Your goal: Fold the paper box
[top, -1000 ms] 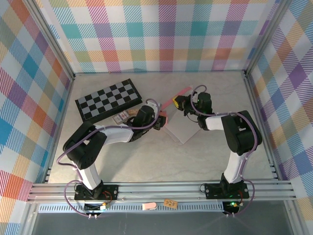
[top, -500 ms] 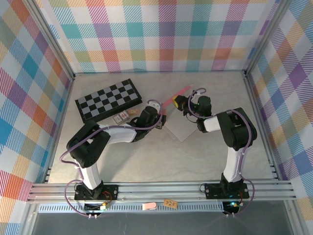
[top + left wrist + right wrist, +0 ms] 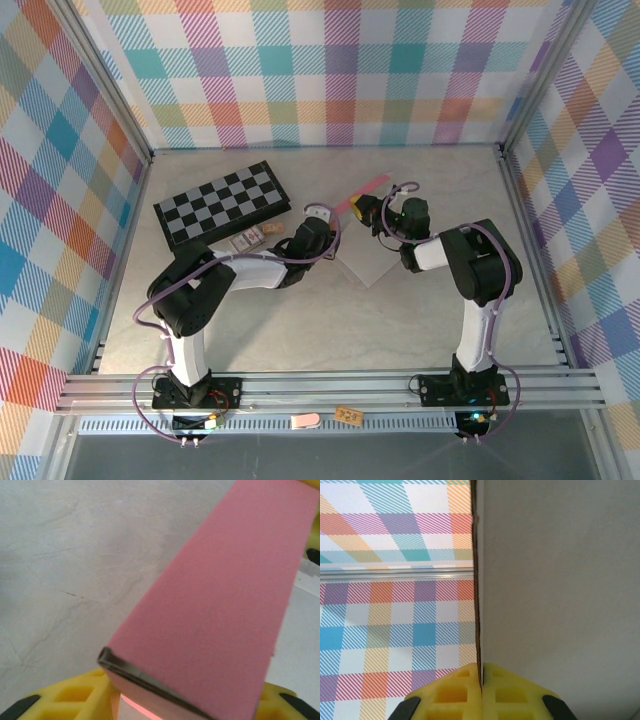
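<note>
Paper box (image 3: 366, 264) lies mid-surface (image 3: 300, 320), grey reverse up, long axis diagonal, its pink strip pointing toward the far right. Left tool (image 3: 330, 240) is clamped on a folded pink flap. Right tool (image 3: 365, 210) is pinched together on a raised edge.

no readable text, labels, numbers

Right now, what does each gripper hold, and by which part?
Both hold the box: left gripper a folded pink flap, right gripper a thin edge.
</note>
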